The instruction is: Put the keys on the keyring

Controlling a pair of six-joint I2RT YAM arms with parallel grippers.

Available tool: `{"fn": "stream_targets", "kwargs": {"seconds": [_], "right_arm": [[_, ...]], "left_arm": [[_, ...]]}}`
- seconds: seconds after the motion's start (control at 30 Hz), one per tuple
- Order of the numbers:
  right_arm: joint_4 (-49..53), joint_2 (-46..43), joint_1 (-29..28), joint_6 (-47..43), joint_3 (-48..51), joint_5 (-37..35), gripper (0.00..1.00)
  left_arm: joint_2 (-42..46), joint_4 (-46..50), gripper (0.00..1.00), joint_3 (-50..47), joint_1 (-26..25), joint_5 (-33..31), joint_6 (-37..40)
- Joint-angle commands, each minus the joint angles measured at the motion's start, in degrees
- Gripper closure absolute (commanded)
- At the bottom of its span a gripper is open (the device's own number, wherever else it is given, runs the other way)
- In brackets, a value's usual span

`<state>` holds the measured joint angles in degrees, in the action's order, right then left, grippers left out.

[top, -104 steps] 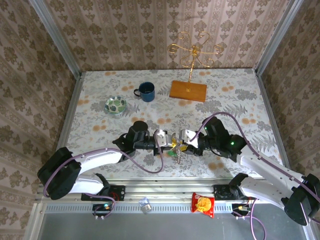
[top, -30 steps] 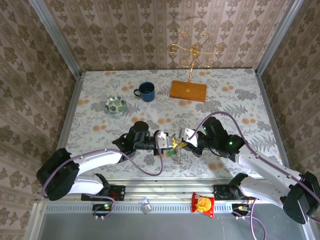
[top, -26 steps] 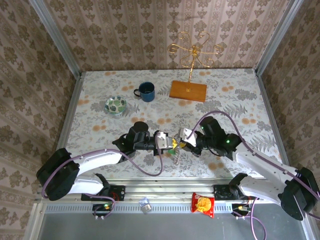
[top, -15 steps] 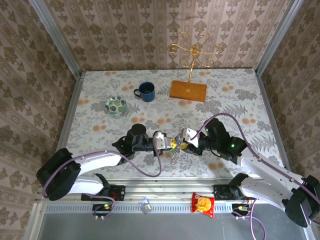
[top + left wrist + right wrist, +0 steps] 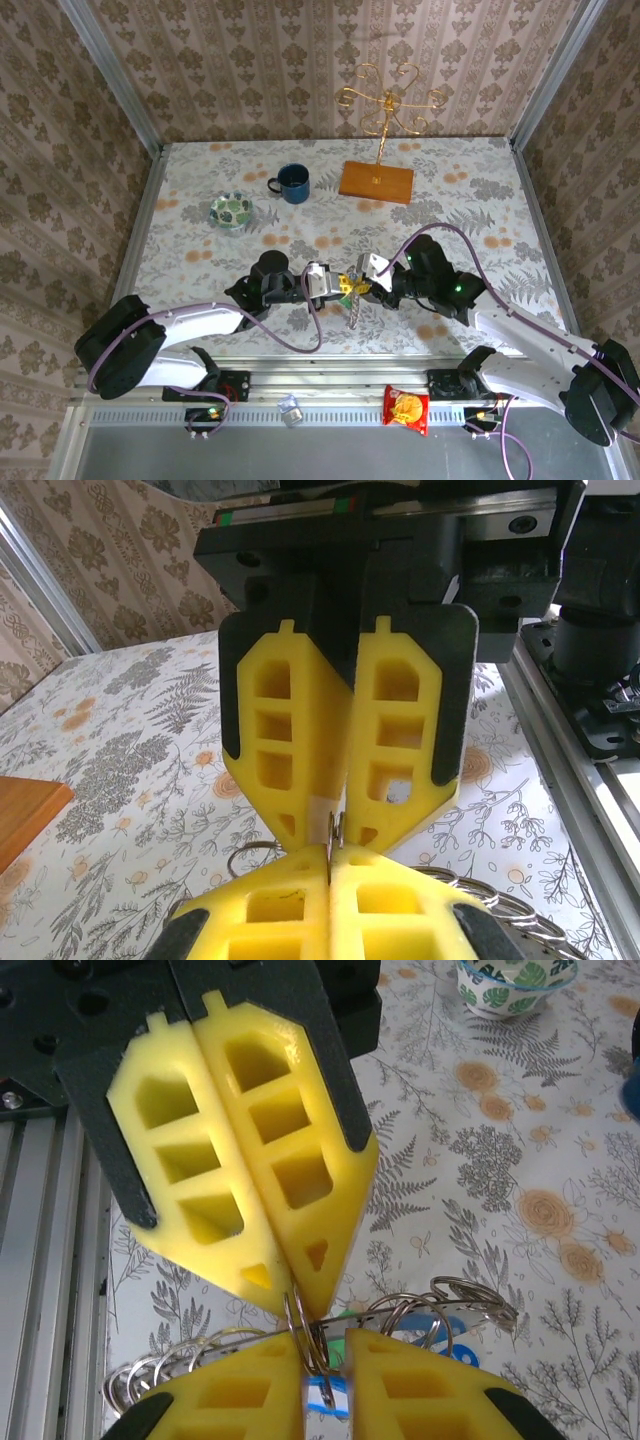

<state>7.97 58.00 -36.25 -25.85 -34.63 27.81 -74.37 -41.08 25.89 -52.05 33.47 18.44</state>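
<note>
Top view: the left tool (image 5: 339, 288) and right tool (image 5: 363, 287) meet tip to tip at 6 o'clock on the desk (image 5: 470, 200), near its front edge. Half a second ago the right arm sat slightly farther toward 3 o'clock. It has nudged back in, and the keyring (image 5: 352, 310) dangles beneath the tips. I judge a loop is being worked on and the threading is unfinished.

Left wrist view: the left tool is closed and the right tool still slightly open, with a thin metal edge nipped between their tips. I cannot tell which loop it is.

Right wrist view: this adds ring loops trailing toward 3 and 9 o'clock. One of the keys (image 5: 328, 1398), blue-tagged, sits between the right tool's pads.
</note>
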Motion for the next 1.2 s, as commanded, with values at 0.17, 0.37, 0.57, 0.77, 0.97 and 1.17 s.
{"fn": "stream_targets", "kwargs": {"seconds": [0.17, 0.37, 0.57, 0.77, 0.97, 1.17], "right_arm": [[2.18, 0.36, -0.05, -1.34, -1.62, 2.04, 1.00], [14.55, 2.68, -0.82, -7.57, -8.07, -1.68, 1.00], [22.49, 6.87, -1.93, -11.61, -15.08, -3.44, 1.00], [26.20, 9.21, -3.67, -14.38, -18.57, -5.13, 1.00], [20.60, 7.77, -3.77, -12.85, -16.43, -1.83, 1.00], [9.35, 0.89, -2.19, -7.70, -7.32, -0.23, 0.76]], "left_arm": [[0.26, -2.73, 0.89, -0.84, 0.36, -1.84, -1.19], [2.04, 8.57, 0.77, 2.40, 0.30, -2.80, 3.94], [1.42, 11.40, 0.78, 4.56, 0.30, -2.63, 5.72], [1.33, 11.37, 0.81, 5.23, 0.45, -1.96, 5.97], [1.08, 9.38, 0.95, 5.10, 1.13, -0.19, 4.37], [0.88, 3.29, 1.00, 2.34, 1.96, 1.39, 0.51]]}}
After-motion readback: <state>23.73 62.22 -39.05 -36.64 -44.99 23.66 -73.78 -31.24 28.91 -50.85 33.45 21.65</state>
